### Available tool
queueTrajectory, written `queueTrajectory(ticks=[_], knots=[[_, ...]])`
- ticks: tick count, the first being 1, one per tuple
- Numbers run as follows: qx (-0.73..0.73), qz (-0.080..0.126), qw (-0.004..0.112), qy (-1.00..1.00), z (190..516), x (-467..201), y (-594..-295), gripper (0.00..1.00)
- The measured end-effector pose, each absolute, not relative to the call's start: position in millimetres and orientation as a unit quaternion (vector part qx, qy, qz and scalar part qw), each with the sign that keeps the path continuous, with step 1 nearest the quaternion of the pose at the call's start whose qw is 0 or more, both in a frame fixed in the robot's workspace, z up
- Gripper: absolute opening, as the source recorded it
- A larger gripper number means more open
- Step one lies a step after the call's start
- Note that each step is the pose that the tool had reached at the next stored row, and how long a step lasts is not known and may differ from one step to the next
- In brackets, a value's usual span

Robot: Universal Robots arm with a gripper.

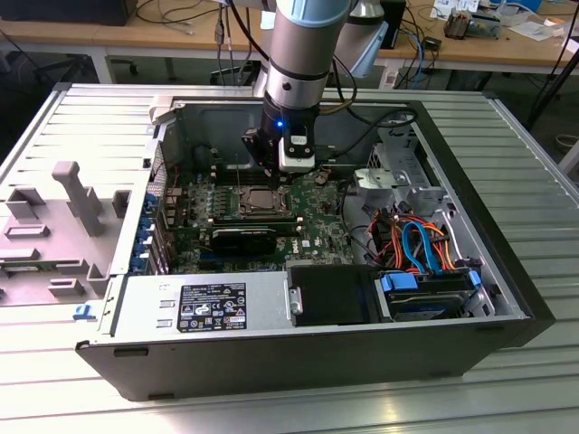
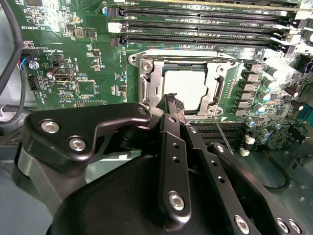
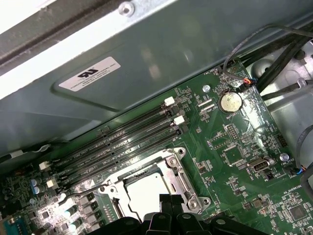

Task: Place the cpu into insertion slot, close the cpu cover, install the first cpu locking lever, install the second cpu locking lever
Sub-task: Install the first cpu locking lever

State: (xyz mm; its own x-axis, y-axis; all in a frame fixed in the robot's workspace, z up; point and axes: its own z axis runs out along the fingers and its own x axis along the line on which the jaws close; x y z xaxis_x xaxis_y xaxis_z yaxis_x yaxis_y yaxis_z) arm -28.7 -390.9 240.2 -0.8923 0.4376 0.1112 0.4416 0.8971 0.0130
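The cpu (image 2: 190, 86) lies flat in the insertion slot (image 2: 182, 54), its pale silvery top showing through the window of the cpu cover (image 2: 214, 87). The cover lies down flat around the chip and hides the contact field. In the first wrist view the cpu (image 3: 146, 190) and the cover (image 3: 177, 172) sit beside the memory slots. My gripper (image 2: 172, 102) is shut with nothing seen between its fingers, its tips at the socket's edge just over the cover. A thin wire locking lever (image 2: 223, 131) sticks out from the socket's corner. In the exterior view my gripper (image 1: 273, 179) hangs over the socket (image 1: 258, 201).
Long black memory slots (image 2: 195, 23) run along one side of the socket. A coin battery (image 3: 230, 102) sits on the board. The case wall (image 3: 146, 54) rises close behind. The power supply (image 1: 204, 303) and a drive bay with cables (image 1: 416, 240) fill the case's near side.
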Motion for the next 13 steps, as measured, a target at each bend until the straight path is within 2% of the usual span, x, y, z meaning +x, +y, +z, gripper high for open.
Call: queueTrajectory(ticks=[13], knots=[[-0.223, -0.019, 0.053, -0.973, 240.3, -28.7, -391.1, 0.11]])
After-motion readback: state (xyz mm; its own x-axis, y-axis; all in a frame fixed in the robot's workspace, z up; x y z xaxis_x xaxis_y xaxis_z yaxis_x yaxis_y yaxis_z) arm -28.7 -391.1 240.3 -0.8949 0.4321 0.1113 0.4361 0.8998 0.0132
